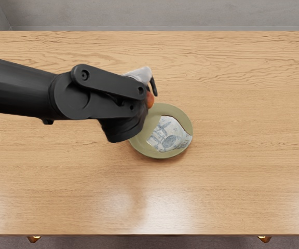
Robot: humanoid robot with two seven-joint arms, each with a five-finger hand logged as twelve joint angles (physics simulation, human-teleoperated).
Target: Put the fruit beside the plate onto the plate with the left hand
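The left hand [131,106] covered the plate's [176,110] left rim, with an orange sliver of the fruit [149,100] showing at its edge. Whether it held the fruit was impossible to tell. Likely light, firm and smooth, it wanted cupping round its middle.

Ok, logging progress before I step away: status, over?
Left hand shut on orange fruit, at the plate left rim. Fruit not yet set down. Right hand not in view. Nothing blocking.
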